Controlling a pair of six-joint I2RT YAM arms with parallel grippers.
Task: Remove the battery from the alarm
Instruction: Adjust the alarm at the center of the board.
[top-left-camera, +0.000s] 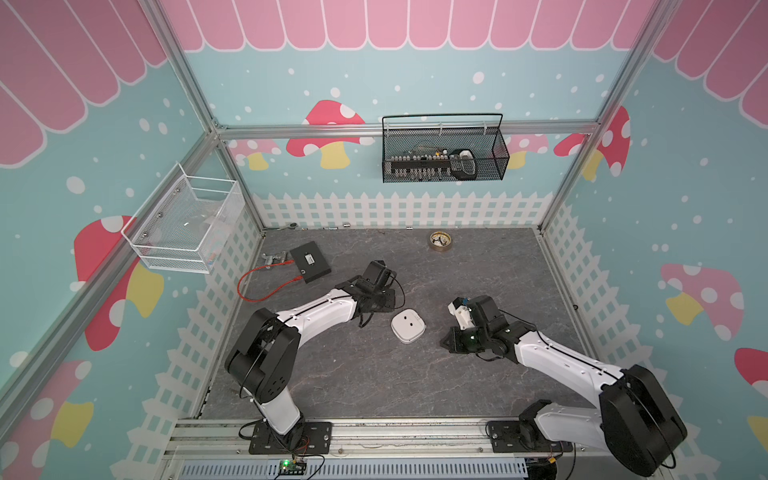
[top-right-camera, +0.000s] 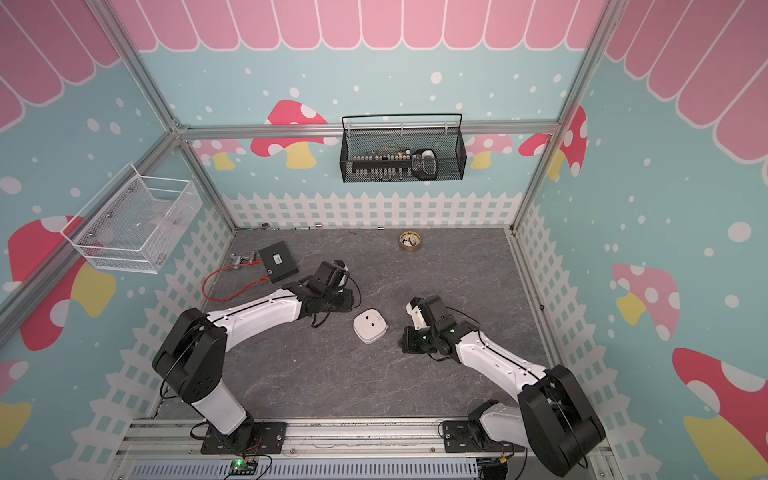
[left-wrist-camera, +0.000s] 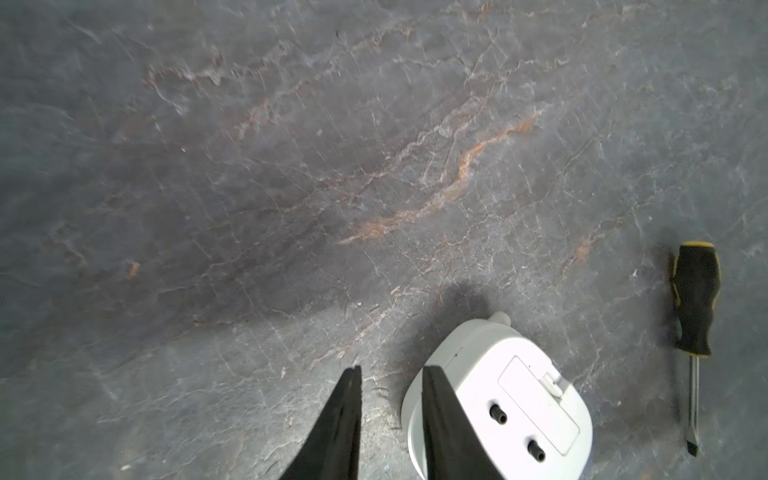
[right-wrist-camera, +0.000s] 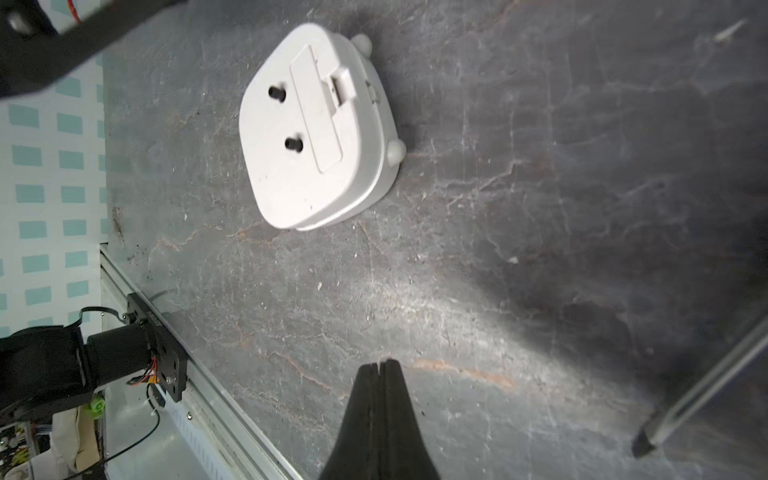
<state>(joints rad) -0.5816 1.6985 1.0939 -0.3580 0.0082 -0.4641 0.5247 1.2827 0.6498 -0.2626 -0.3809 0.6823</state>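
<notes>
The alarm (left-wrist-camera: 498, 399) lay back-up just beside the part-spread, empty left gripper (left-wrist-camera: 391, 370), so steadying it there while the pressed-together right gripper (right-wrist-camera: 380, 361) pried the cover (right-wrist-camera: 318, 120) seemed wisest.

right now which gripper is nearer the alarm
Left. The left gripper, jaws apart, hangs right at the edge of the alarm, one finger overlapping it in the left wrist view. The right gripper, shut, sits apart from it with bare table between.

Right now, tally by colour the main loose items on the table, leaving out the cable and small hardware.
White: 1, the alarm
Black: 1, the flat box
Brass: 1, the round dial
Black and yellow: 1, the screwdriver
Total: 4
</notes>
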